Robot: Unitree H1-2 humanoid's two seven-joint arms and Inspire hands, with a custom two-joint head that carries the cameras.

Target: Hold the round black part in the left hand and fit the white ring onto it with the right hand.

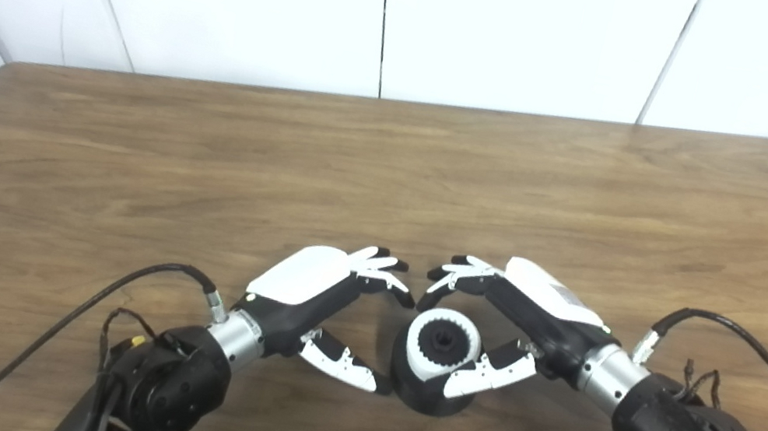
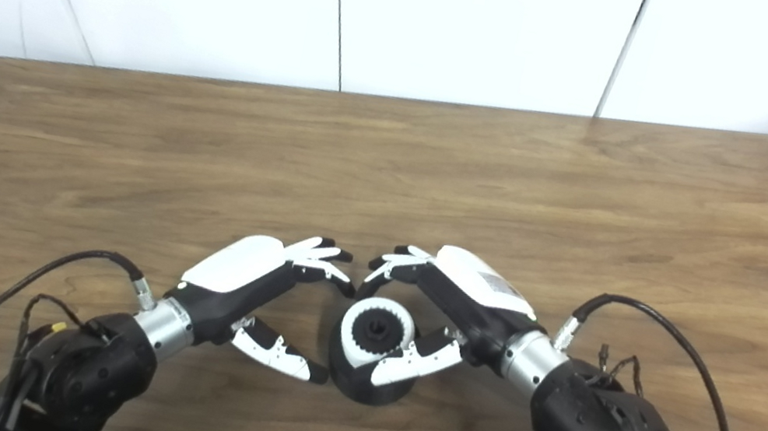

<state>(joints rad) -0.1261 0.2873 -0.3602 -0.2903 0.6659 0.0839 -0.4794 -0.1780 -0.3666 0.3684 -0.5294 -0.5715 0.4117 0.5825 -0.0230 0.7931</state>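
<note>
sitting near the table's (image 1: pixel 127 147) front edge, the black part (image 1: pixel 428 393) carries the ring (image 1: pixel 442 344) on top; fit looks largely made. right hand (image 1: pixel 491 325) brackets the ring, contact unclear. left hand (image 1: pixel 328 308) stands beside, fingers part-closed, steadying the black part: holding is under way.

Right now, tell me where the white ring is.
The white ring sits on top of the round black part, near the table's front edge, between the left hand and right hand.
</note>
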